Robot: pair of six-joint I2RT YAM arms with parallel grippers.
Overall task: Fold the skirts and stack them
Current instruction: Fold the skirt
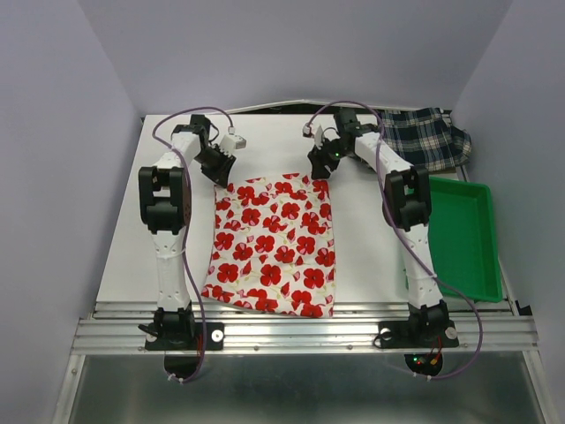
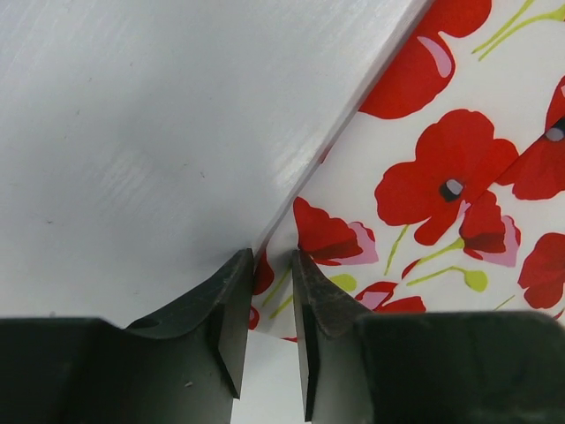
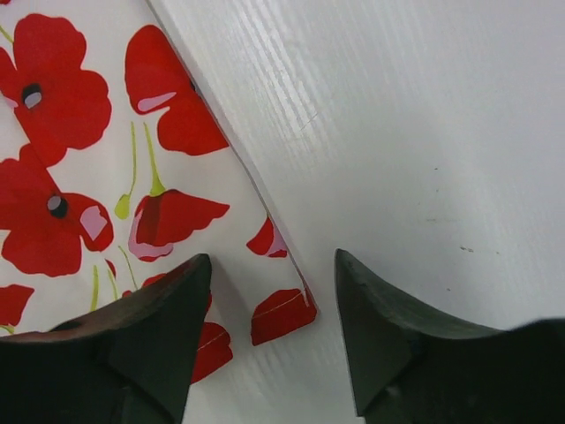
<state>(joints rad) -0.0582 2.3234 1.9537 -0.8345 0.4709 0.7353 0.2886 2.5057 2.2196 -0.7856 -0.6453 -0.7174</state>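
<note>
Lying flat — a white skirt printed with red flowers.

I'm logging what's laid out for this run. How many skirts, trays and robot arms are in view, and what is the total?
Skirts: 2 (floral skirt, plaid skirt)
Trays: 1 (green tray)
Robot arms: 2 (left arm, right arm)
Total: 5

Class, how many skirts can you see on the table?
2. The red-flowered skirt lies flat at the centre of the table; the plaid skirt sits bunched at the far right corner. Another could be hidden underneath.
</note>
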